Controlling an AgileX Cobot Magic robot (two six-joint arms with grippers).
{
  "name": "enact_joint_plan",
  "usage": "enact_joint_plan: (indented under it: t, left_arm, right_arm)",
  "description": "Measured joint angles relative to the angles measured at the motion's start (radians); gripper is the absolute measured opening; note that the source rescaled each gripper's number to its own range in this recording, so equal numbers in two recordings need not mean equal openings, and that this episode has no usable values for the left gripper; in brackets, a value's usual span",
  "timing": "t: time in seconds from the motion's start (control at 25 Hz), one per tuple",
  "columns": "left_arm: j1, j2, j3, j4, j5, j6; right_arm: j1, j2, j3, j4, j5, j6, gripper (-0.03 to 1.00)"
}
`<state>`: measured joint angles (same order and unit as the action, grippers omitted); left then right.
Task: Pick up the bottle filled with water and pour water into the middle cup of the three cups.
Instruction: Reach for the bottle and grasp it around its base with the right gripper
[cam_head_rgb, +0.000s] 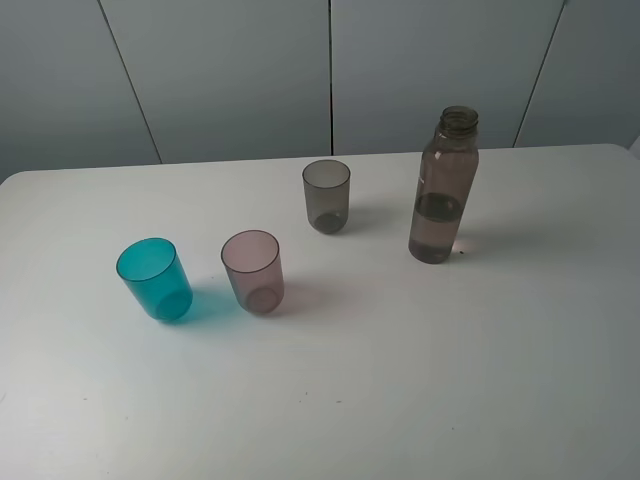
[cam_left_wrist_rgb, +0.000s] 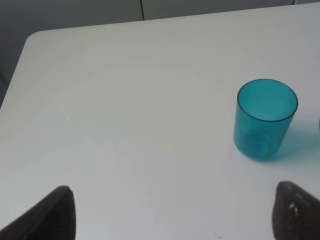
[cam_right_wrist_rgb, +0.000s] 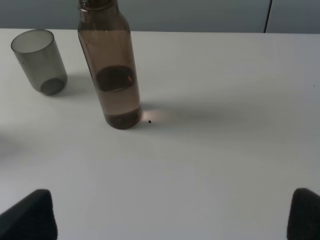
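The smoky brown-pink bottle (cam_head_rgb: 443, 187) stands upright and uncapped at the table's right, water in its lower part; the right wrist view shows the bottle (cam_right_wrist_rgb: 112, 70) too. The three cups run in a slanted row: a teal-blue cup (cam_head_rgb: 154, 279) at the left, the pinkish-mauve middle cup (cam_head_rgb: 253, 271), a smoky grey cup (cam_head_rgb: 326, 196) further back. Neither arm shows in the exterior view. My left gripper (cam_left_wrist_rgb: 172, 212) is open, short of the teal cup (cam_left_wrist_rgb: 265, 119). My right gripper (cam_right_wrist_rgb: 172, 212) is open and empty, well short of the bottle. The grey cup (cam_right_wrist_rgb: 39, 61) stands beyond the bottle's side.
The white table (cam_head_rgb: 400, 380) has a rounded far-left corner (cam_left_wrist_rgb: 37, 37). Grey wall panels (cam_head_rgb: 330, 70) rise behind its far edge. A tiny dark speck (cam_right_wrist_rgb: 149, 121) lies by the bottle's base.
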<state>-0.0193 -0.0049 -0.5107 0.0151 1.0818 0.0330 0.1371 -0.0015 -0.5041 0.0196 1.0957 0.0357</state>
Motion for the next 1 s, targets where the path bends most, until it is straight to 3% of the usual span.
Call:
enact_joint_plan:
  t: [1.0]
  left_arm:
    - [0.000, 0.000, 0.000, 0.000, 0.000, -0.004]
  right_arm:
    - [0.000, 0.000, 0.000, 0.000, 0.000, 0.000, 1.00]
